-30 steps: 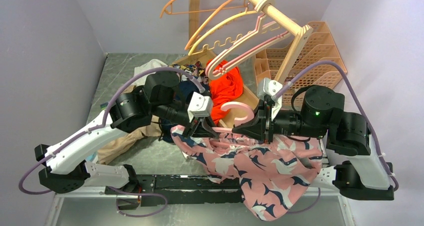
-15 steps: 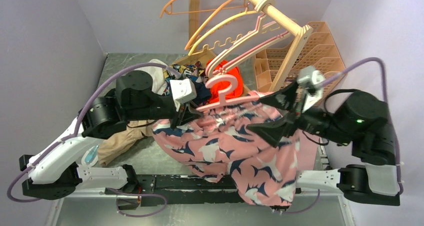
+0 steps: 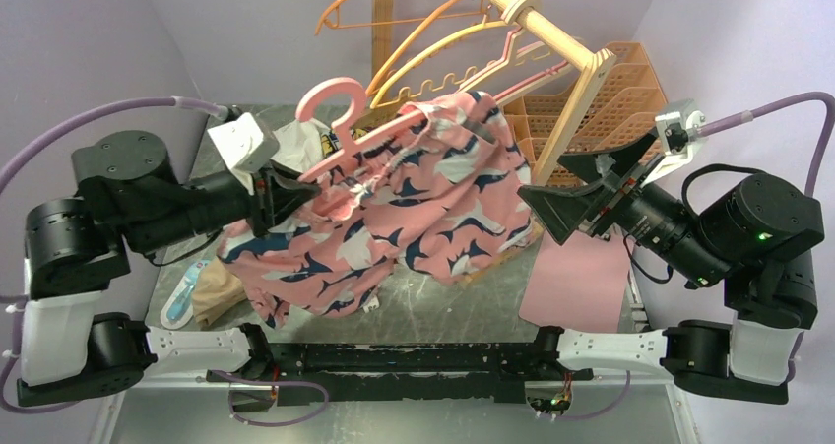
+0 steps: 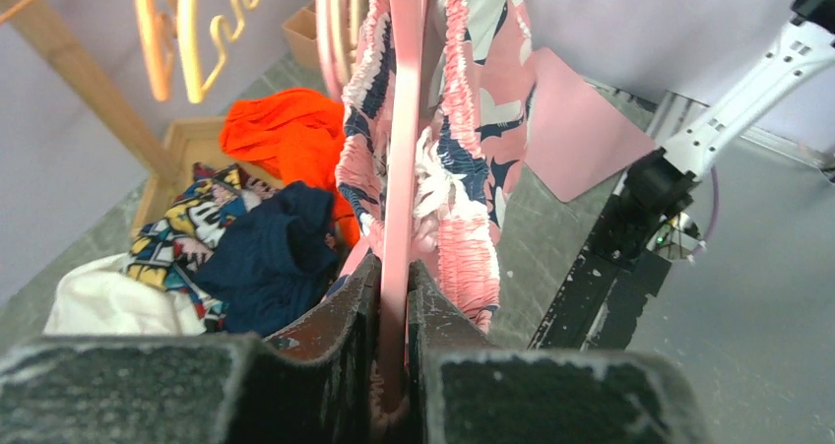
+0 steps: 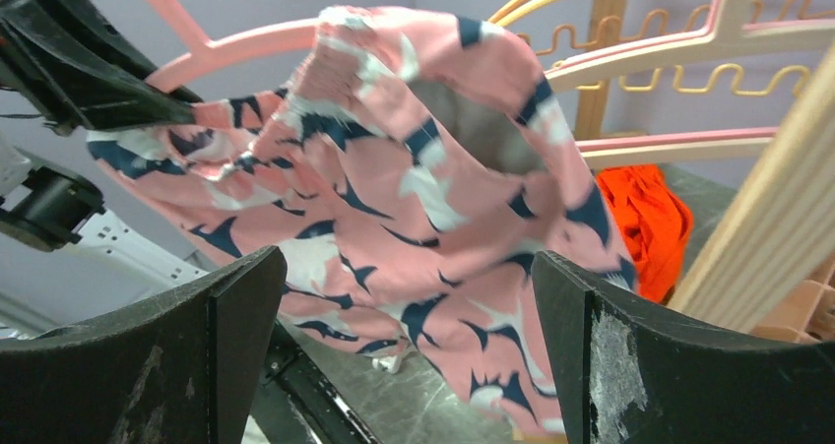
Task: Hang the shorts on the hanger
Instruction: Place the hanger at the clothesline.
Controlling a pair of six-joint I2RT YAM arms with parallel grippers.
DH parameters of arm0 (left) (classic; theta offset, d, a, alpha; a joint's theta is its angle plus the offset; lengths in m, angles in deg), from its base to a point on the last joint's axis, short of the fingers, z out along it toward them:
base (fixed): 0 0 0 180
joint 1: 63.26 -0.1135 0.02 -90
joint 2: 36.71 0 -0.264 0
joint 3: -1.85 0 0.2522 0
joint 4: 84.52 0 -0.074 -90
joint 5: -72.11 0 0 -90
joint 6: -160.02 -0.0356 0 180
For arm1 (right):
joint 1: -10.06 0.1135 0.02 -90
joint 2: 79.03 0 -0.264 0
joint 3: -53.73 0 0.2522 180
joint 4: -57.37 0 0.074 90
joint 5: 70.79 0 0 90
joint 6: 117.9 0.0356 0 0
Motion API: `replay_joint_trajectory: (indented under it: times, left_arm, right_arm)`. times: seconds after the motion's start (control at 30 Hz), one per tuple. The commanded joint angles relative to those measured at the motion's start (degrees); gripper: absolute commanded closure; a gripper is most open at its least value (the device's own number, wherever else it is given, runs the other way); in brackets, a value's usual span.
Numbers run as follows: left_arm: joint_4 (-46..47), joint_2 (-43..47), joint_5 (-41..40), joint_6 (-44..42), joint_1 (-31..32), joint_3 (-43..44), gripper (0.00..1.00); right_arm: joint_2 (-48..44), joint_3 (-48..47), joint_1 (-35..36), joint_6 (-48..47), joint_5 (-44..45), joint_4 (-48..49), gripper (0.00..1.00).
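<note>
The pink hanger is lifted above the table, hook up and to the left. My left gripper is shut on its left arm; in the left wrist view the pink bar runs straight out from between the closed jaws. The shorts, pink with navy-and-white prints, hang draped over the hanger, the gathered waistband bunched along the bar. My right gripper stands open to the right of the shorts, apart from them. In its own view the shorts and hanger lie beyond its spread fingers.
A wooden rail at the back carries orange, yellow and pink hangers. A peach basket stands back right. An orange-red garment and a navy one lie in a wooden box. A pink sheet lies right; beige cloth lies left.
The left arm has lifted the hanger with the shorts up and to the left. The right gripper opened, let go of the shorts and drew back to the right.
</note>
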Motion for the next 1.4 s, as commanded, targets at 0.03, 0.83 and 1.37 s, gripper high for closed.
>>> replay_joint_trajectory:
  times: [0.03,0.83,1.37]
  left_arm:
    - [-5.1,-1.7,-7.6,-0.6,-0.1,2.9,0.93]
    - [21.2,-13.1,-2.3,-3.0,-0.1,-3.8,0.93]
    - [24.2,-29.7,-0.3,-2.9,-0.8,5.1,0.93]
  right_arm:
    - [-2.0,1.8,0.1,1.2,6.8,-0.2,0.0]
    - [-16.1,16.7,-1.2,-0.5,7.2,13.3,0.0]
    - [-12.9,15.7,-2.1,-2.7,2.6,12.2,0.0]
